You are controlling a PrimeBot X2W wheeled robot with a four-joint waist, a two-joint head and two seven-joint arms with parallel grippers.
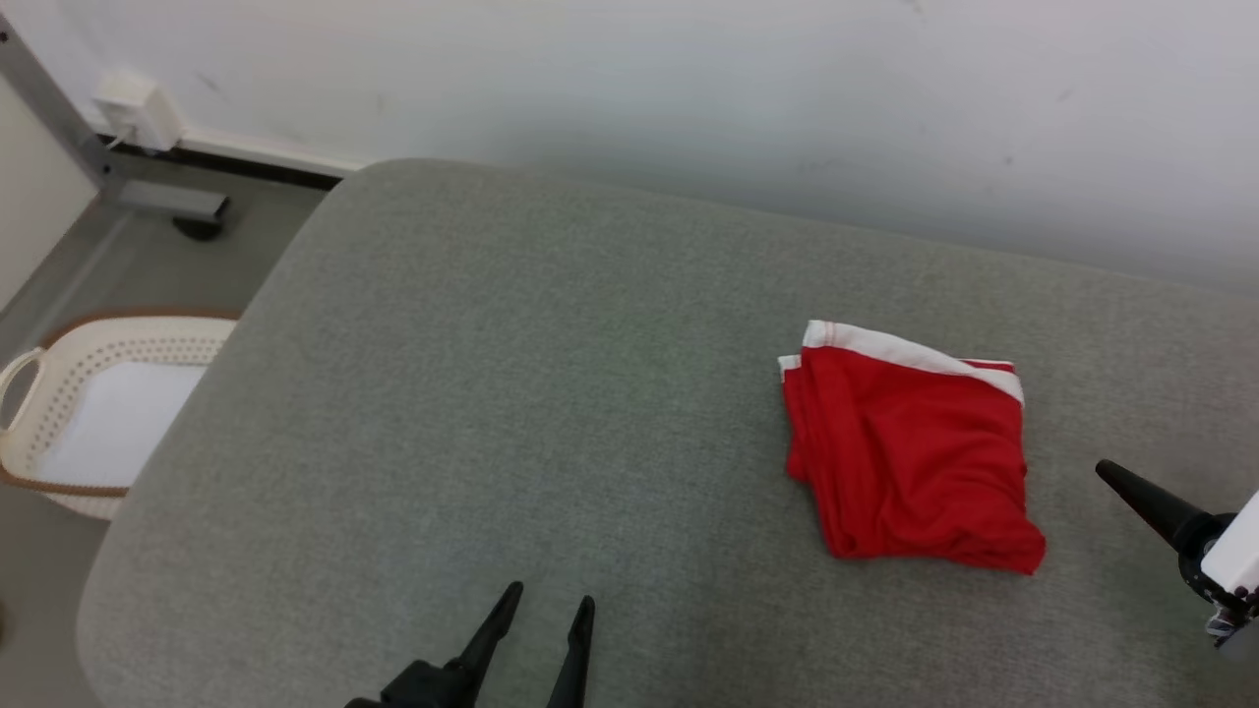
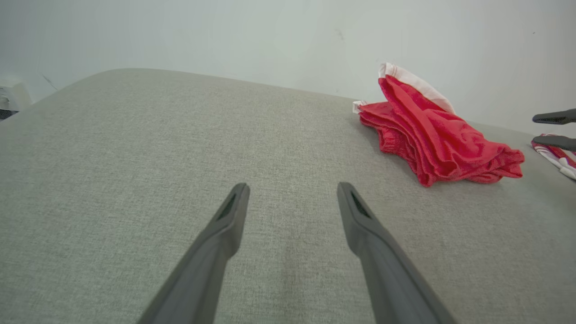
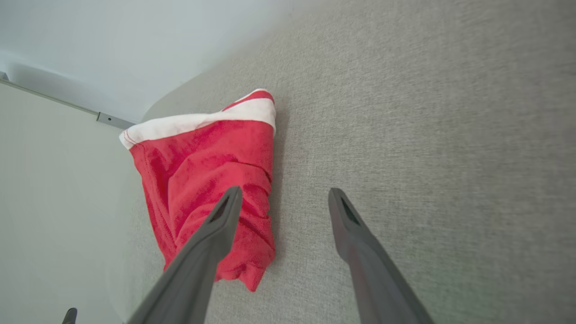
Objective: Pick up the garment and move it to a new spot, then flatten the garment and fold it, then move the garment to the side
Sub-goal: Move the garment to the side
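Folded red garment (image 1: 910,462), white band, on grey fabric cushion (image 1: 492,393), well inside edges; open fabric leftward. Jaws wide apart, empty: left gripper (image 1: 549,594) at near edge, right gripper (image 3: 284,192) near garment.

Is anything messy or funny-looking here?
A little. The red garment on the grey surface is folded, but not neatly: its layers fan out along one side, its near edge is rumpled, and its white-banded end sticks up a bit. Nothing looks spilled or broken.

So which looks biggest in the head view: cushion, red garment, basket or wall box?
1. Grey cushion.
2. Red garment, basket: alike, basket partly hidden and farther.
3. Wall box.
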